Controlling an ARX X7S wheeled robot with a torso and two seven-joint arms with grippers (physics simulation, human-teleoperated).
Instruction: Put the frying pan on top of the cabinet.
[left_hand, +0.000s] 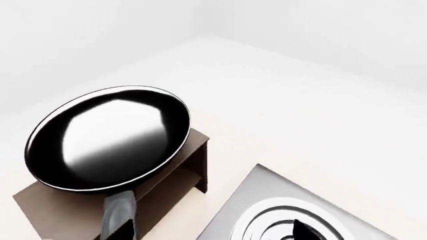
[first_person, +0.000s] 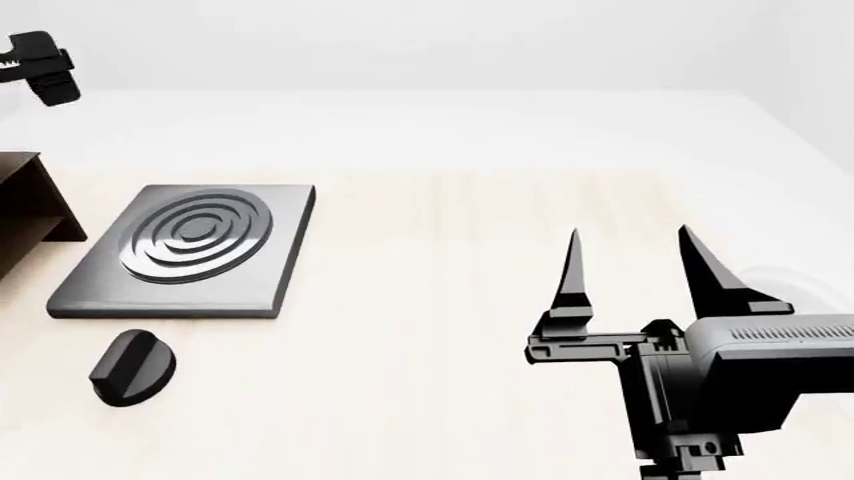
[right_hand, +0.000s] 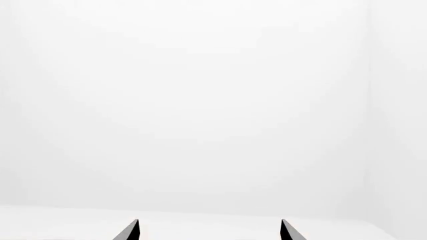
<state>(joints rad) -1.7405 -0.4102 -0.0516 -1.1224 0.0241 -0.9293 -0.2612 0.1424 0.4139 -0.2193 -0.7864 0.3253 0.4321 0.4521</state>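
Observation:
The black frying pan (left_hand: 110, 137), glossy inside, lies on the flat top of the dark brown cabinet (left_hand: 63, 210). Its rim overhangs the cabinet's edges and its dark grey handle (left_hand: 119, 205) points toward my left wrist camera. My left gripper (left_hand: 213, 232) is open wide and holds nothing. One fingertip (left_hand: 123, 231) shows over the handle's end and the other over the burner plate. In the head view only a corner of the cabinet (first_person: 30, 200) shows at the left edge, and the pan is out of view. My right gripper (first_person: 634, 250) is open and empty over the table's right side.
A flat grey burner plate (first_person: 187, 245) with concentric rings lies right of the cabinet and also shows in the left wrist view (left_hand: 293, 215). A black knob (first_person: 131, 367) lies in front of it. A faint white bowl (first_person: 774, 285) sits behind the right gripper.

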